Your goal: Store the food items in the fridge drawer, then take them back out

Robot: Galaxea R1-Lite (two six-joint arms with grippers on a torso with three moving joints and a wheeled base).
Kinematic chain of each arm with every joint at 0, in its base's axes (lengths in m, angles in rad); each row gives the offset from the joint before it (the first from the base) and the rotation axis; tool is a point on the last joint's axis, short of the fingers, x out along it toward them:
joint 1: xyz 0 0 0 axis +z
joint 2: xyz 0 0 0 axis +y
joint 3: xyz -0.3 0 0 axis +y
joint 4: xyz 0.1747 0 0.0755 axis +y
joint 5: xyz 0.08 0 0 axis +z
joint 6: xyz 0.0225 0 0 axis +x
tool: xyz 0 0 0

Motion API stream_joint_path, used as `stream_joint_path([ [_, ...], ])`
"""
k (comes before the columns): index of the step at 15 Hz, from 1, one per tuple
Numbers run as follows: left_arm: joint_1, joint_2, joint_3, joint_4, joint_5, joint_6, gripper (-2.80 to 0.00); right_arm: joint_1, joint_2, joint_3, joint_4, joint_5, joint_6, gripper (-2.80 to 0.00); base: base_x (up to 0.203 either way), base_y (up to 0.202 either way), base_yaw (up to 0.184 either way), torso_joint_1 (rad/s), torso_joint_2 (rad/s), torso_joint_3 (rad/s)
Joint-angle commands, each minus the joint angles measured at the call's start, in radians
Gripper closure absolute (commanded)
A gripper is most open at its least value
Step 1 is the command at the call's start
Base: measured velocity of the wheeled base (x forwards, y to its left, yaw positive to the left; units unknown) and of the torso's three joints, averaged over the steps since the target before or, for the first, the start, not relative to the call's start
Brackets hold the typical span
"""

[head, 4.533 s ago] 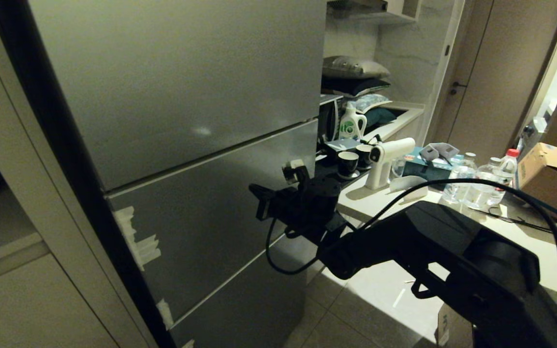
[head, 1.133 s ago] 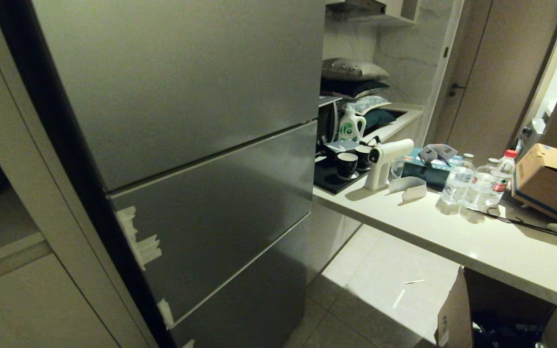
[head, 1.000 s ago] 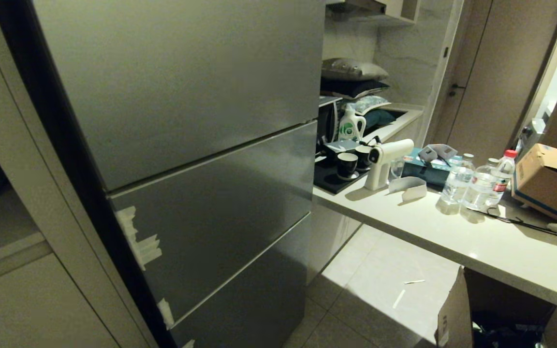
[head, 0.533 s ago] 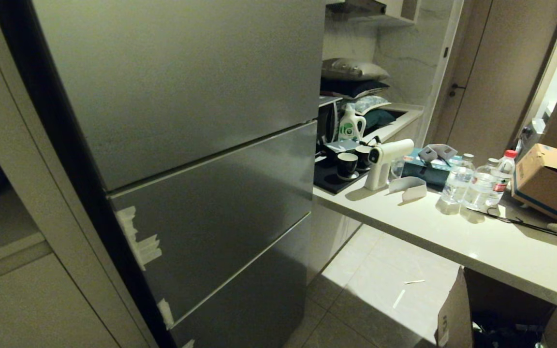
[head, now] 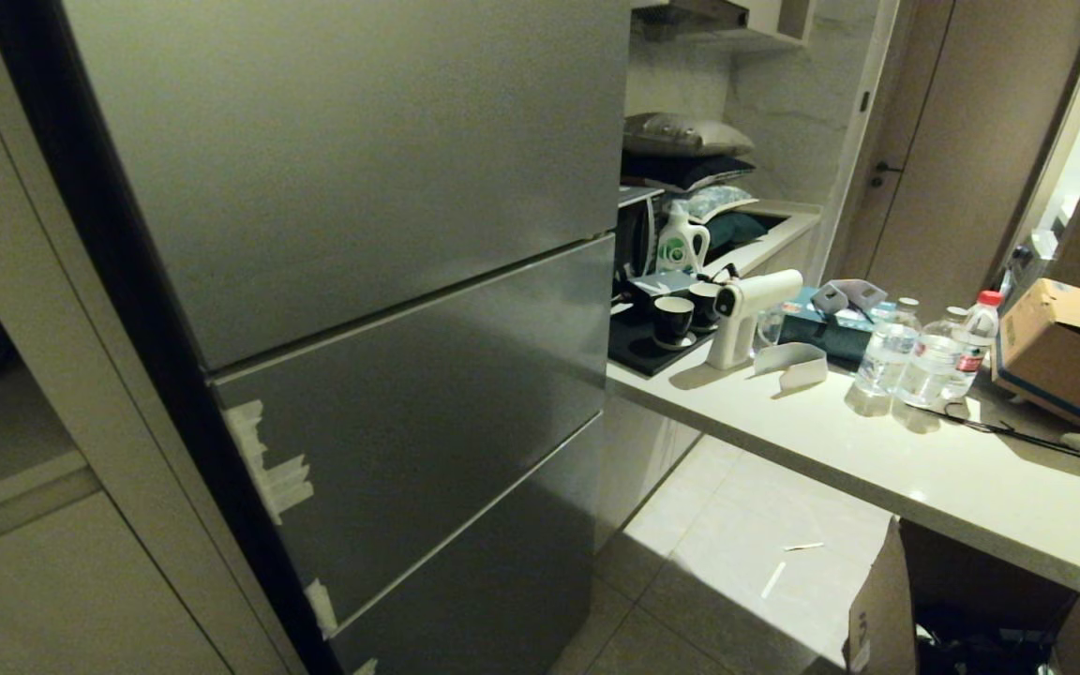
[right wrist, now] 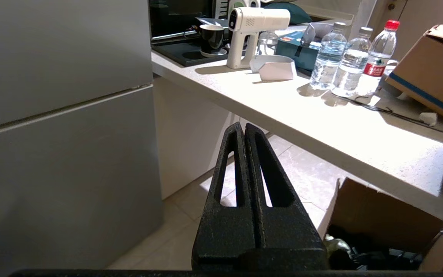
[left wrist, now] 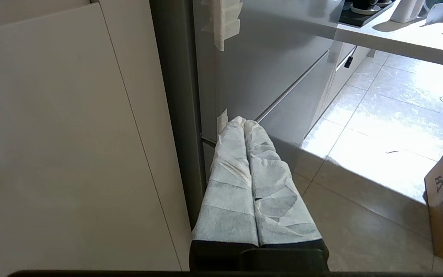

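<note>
Fridge drawer and food items are out of my sight — all I get is the fridge (head: pixel 362 234) with its grey steel door panels (head: pixel 409 394) closed flush, strips of pale tape (head: pixel 268 469) along their left edge. My left gripper (left wrist: pixel 243 122) hangs low by the fridge's lower left corner, its paper-wrapped fingers (left wrist: pixel 229 169) pressed together and holding nothing. My right gripper (right wrist: pixel 243 129) sits below the counter (head: pixel 877 459) edge, black fingers (right wrist: pixel 267 169) closed on nothing, pointing toward the water bottles (right wrist: pixel 340 57), a white spray gun (right wrist: pixel 250 32) and a dark cup (right wrist: pixel 210 38) — neither arm shows in the head view. A cardboard box (head: pixel 1070 361) rests at the counter's right end.
</note>
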Motion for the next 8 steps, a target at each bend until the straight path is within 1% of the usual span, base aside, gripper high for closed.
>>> stream_joint_path([
  [1,0.000,0.000,0.000,0.001,0.000,0.000,0.00,0.000,0.001,0.031,-0.001,-0.004,0.028,0.00,0.000,0.000,0.000,0.000,0.00,0.000],
  [3,0.000,0.000,0.000,0.001,0.000,0.000,0.00,0.000,0.002,0.031,-0.003,-0.030,0.044,0.00,0.000,0.000,0.000,0.000,0.00,0.000],
  [8,0.000,0.000,0.000,0.001,0.000,0.000,0.00,0.000,0.001,0.031,-0.003,-0.031,0.055,0.00,0.000,0.000,0.000,0.000,0.00,0.000],
])
